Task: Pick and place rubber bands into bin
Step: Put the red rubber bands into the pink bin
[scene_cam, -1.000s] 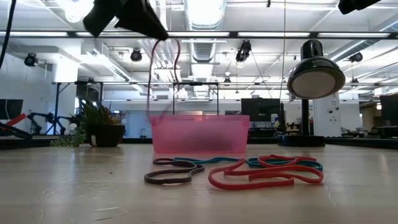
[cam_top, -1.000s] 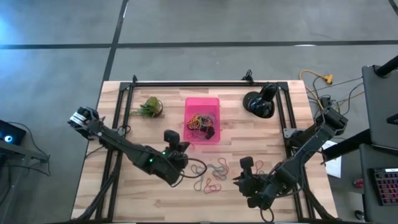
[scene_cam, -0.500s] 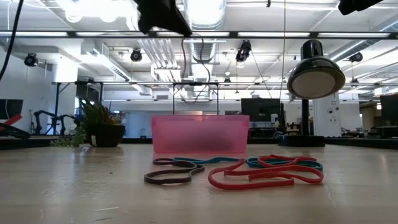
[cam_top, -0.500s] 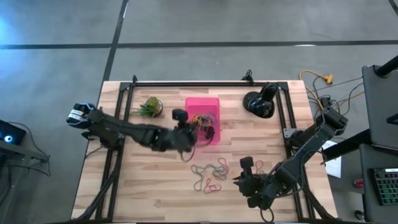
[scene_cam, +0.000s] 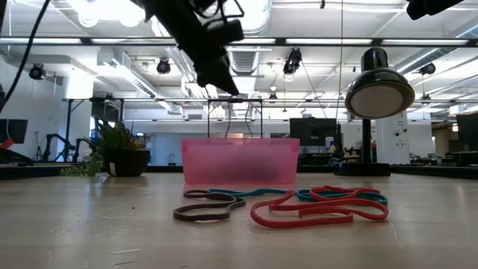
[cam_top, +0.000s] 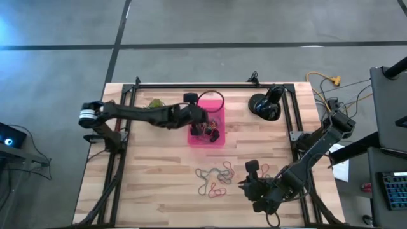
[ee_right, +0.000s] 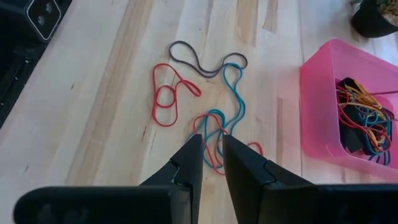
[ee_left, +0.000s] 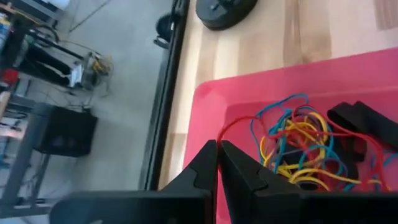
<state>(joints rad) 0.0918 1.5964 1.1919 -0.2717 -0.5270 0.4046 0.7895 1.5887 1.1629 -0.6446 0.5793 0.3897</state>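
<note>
wood table [cam_top: 146,178] | pink bin [cam_top: 216,140] | loose rubber bands [cam_top: 215,179] | plant [cam_top: 154,103] | lamp [cam_top: 264,106]

Bin [cam_top: 207,137] mid-table with bands [cam_top: 205,126] in it; plant [cam_top: 154,102] to its left, lamp [cam_top: 265,105] to its right, loose bands [cam_top: 215,179] on table before it.

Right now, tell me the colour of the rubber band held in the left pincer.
Red rubber band, clearest in the left wrist view, over the pink bin.
</note>
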